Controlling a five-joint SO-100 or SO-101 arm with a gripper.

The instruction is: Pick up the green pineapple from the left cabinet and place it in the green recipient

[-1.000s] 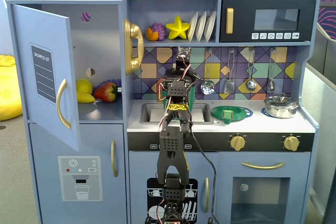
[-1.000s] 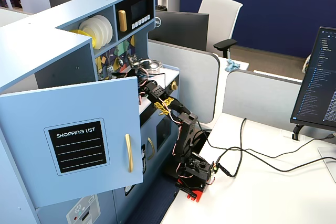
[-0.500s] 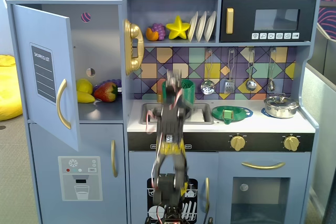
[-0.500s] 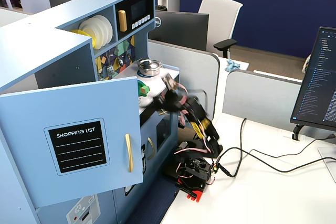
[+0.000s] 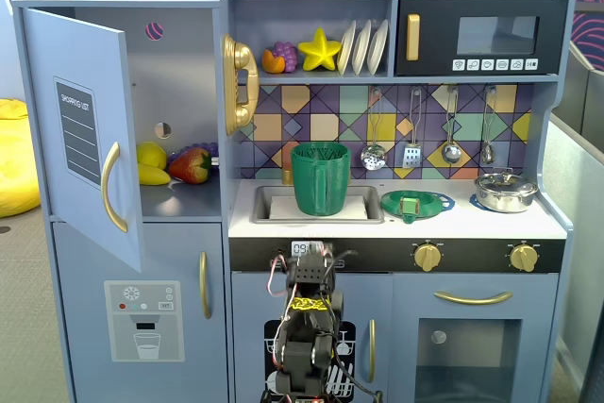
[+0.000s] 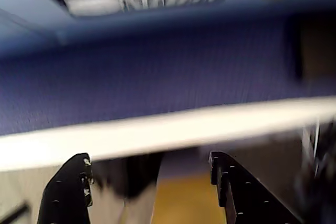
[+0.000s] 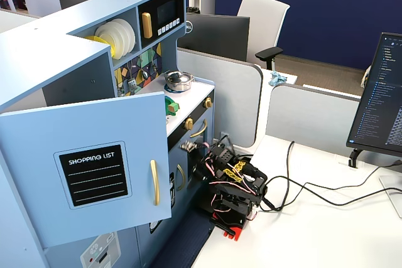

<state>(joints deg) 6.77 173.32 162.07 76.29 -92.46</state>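
My two black fingers (image 6: 152, 182) stand apart and released, nothing between them; beyond them the wrist view blurs into a white band, blue carpet and pale blue panel. I sit folded low on the white desk (image 7: 314, 218), against the toy kitchen's front. Up and left of my fingers in a fixed view, the tall pale blue cabinet (image 5: 175, 101) stands with its door (image 5: 80, 129) swung open. I cannot see any green pineapple there. Straight above my fingers, the dark green ribbed plastic cup (image 5: 320, 177) stands in the sink. Grey office partitions (image 7: 314, 111) and a swivel chair (image 7: 264, 20) lie behind.
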